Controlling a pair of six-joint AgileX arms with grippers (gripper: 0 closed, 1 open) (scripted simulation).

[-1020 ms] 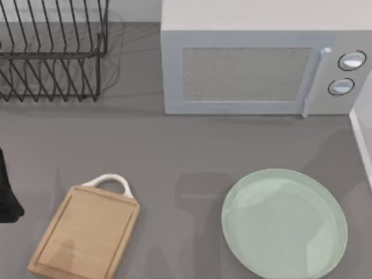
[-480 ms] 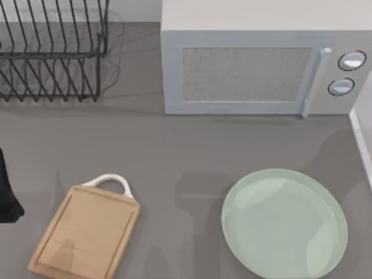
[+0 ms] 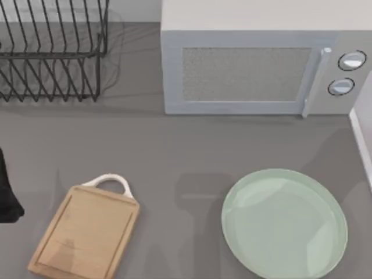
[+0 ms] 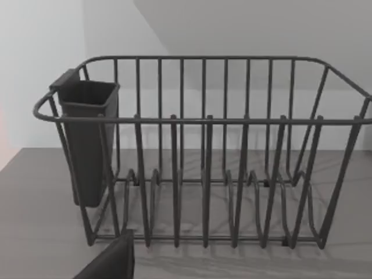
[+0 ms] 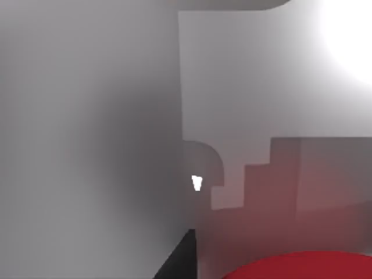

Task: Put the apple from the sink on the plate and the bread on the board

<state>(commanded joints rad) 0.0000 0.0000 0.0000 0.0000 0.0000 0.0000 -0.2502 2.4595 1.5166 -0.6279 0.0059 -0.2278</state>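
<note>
Worktop [image 3: 174, 145] carries the board [image 3: 87, 232] at its left and the plate [image 3: 285, 224] at its right, well apart, both bare; microwave [image 3: 256, 70] and wire dish rack [image 3: 52, 52] stand behind them; left arm [image 3: 7, 197] sits at the left edge, its wrist view facing the rack; right wrist view shows the apple [image 5: 302, 266] close up against pale grey walls; I cannot tell the state of either gripper.
</note>
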